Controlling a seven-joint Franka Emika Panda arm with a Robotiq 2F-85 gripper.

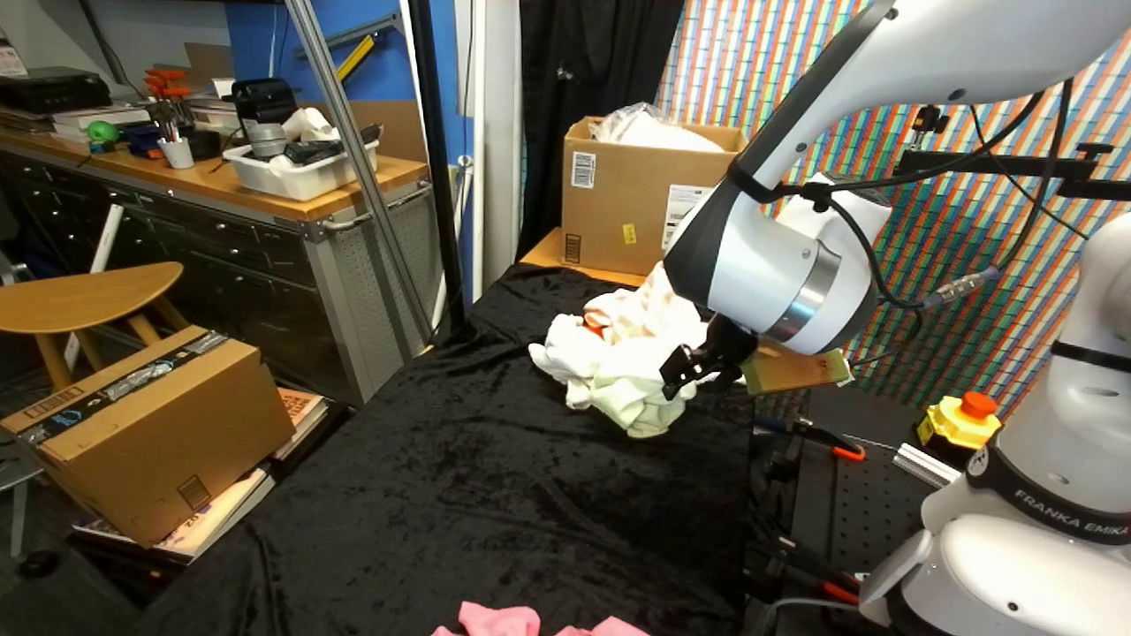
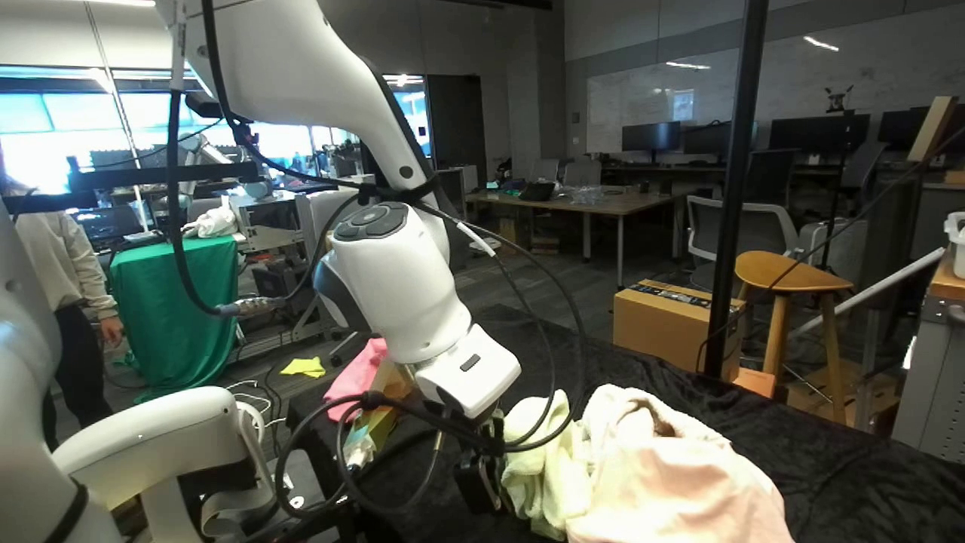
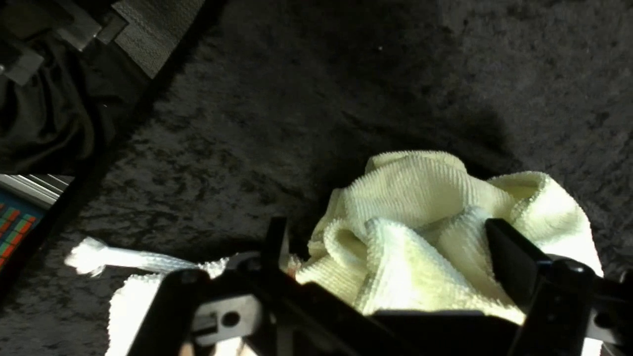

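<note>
Black velvet-draped worktop (image 1: 442, 495): remotely, I operate one black hand (image 3: 388, 232), two fingers parted, at one crumpled pale-yellow ribbed cloth (image 3: 415, 257).

Clearest thing I can read from here is FRANKA EMIKA, on the black band (image 1: 1071, 514) around the robot arm's base (image 1: 1038, 442), near right. Labels (image 1: 583, 170) on the far cardboard box (image 1: 618, 221) and print on the left box's (image 1: 177, 442) tape (image 1: 132, 386) are too small tbh.
</note>
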